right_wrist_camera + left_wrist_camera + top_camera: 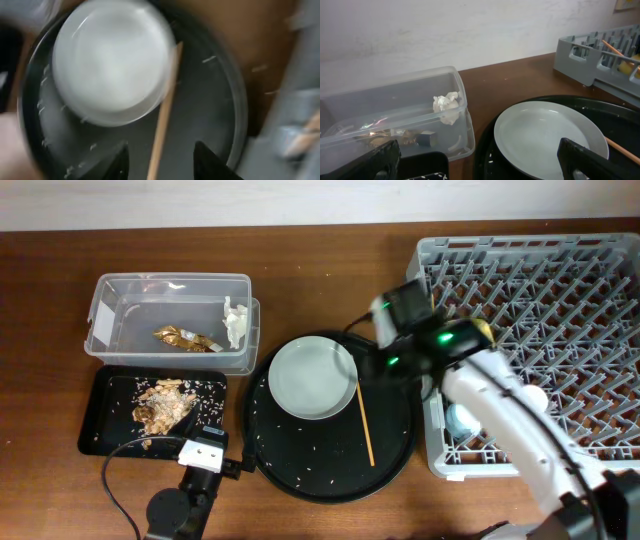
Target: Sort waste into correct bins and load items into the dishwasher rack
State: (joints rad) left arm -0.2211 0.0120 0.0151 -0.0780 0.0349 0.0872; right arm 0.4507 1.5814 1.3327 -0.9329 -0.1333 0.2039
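The pale grey plate (pixel 313 376) lies on the round black tray (pixel 390 450), with one wooden chopstick (pixel 366 422) beside it. The clear tub (pixel 120 330) holds the gold foil wrapper (pixel 185 338) and the white tissue (pixel 235 322). The shallow black tray (pixel 105 405) holds the food scraps (pixel 162 404). The grey rack (pixel 560 330) stands at right with a light blue cup (pixel 462 418) and a chopstick (pixel 620 51) in it. My right gripper (pixel 160 160) is open above the chopstick (pixel 164 125). My left gripper (pixel 480 165) is open and empty, raised between the tub (pixel 395 115) and the plate (pixel 550 135).
Rice grains are scattered on the round black tray. A black cable (pixel 115 480) loops from my left gripper's wrist over the edge of the shallow black tray. The rack's front wall (pixel 580 57) rises at the right of the left wrist view.
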